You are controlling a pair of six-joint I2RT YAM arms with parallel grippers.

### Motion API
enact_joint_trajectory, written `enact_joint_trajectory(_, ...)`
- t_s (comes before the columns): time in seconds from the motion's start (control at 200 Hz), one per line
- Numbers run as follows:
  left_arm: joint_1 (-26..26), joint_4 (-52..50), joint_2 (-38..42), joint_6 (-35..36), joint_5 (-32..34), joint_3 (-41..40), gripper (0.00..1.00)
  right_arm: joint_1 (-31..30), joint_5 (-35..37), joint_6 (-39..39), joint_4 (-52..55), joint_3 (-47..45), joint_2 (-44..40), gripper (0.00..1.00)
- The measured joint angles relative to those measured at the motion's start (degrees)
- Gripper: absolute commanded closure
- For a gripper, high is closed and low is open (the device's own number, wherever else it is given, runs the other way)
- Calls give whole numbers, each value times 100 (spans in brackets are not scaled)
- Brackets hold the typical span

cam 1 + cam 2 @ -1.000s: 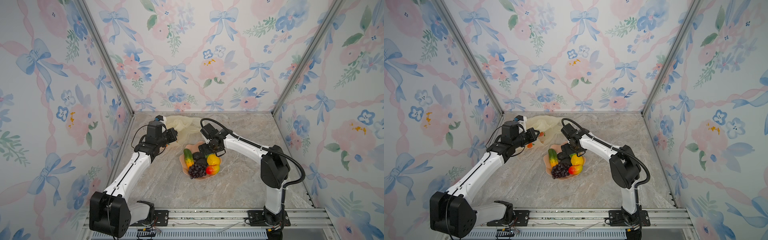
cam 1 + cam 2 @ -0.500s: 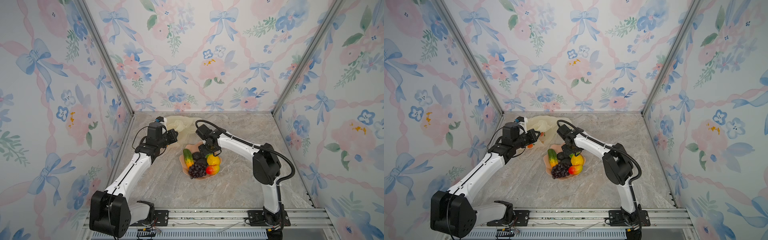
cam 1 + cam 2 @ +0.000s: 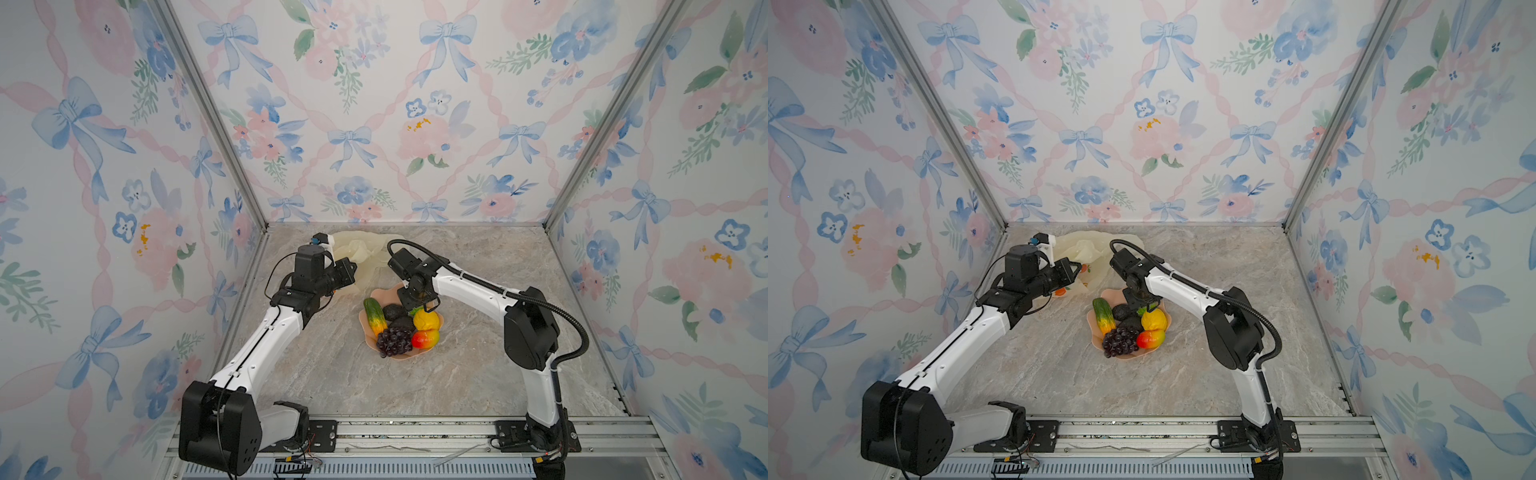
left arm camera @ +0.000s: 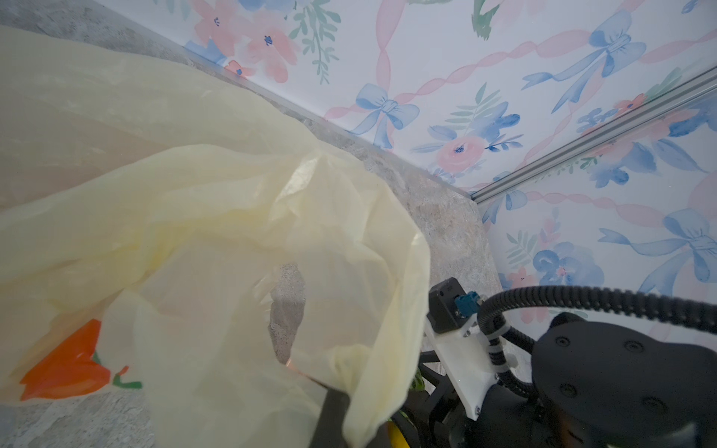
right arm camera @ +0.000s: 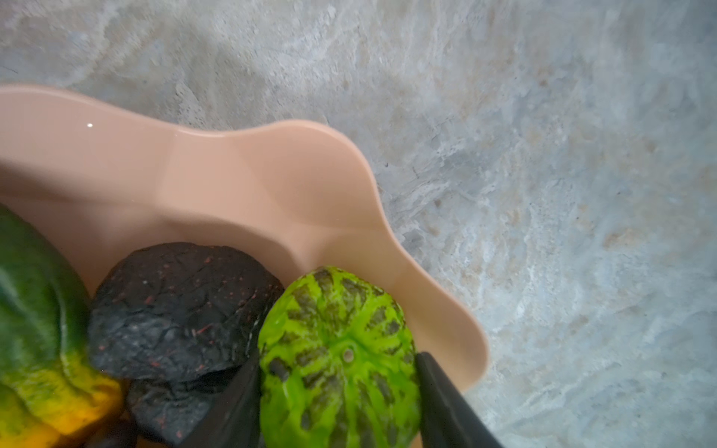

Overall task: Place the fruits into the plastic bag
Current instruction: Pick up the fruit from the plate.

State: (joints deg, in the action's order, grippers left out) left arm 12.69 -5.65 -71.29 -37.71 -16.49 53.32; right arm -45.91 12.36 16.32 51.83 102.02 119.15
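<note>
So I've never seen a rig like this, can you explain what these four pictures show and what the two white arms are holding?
It is a robot with two arms, each ending in a two-fingered gripper. Two pictures look down from overhead; the other two come from cameras on the wrists. On the table sits a pink bowl of toy fruits: grapes, lemon, mango, cucumber, avocados. The left gripper holds up an edge of the yellow plastic bag. The right gripper clasps the bumpy green ball, not yet lifted from the bowl.

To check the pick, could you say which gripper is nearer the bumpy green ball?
Right: the right gripper straddles the bumpy green ball in the bowl; the left gripper holds the plastic bag, apart.
</note>
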Motion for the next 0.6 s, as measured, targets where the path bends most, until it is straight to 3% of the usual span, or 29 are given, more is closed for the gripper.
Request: enact_joint_trajectory(0.6, -35, -2, -2, 0, -72, -26, 100, -81, -299, 20, -533, -179, -354, 57)
